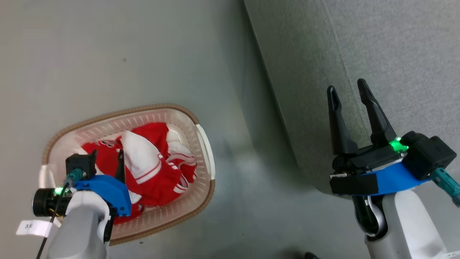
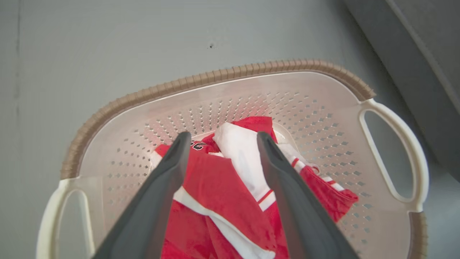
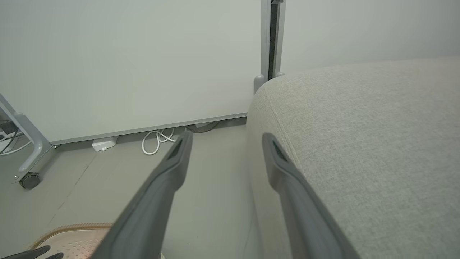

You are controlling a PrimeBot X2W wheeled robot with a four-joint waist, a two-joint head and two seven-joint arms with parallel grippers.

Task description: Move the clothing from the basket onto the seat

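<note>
Our left gripper (image 2: 223, 140) hangs spread over the clothing (image 2: 215, 187) in the basket (image 2: 222, 75), holding nothing; our right gripper (image 1: 346, 87), parted and empty, hovers at the edge of the seat (image 1: 395, 43).

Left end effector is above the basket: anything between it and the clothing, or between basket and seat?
Nothing visible. The left end effector hangs open over the uncovered clothing in the basket. Bare grey floor separates basket from seat; the right end effector hovers open at the seat's edge.

Red and white striped clothing (image 1: 151, 169), cream perforated basket (image 1: 201, 144) brown-rimmed, grey seat (image 1: 359, 46)
</note>
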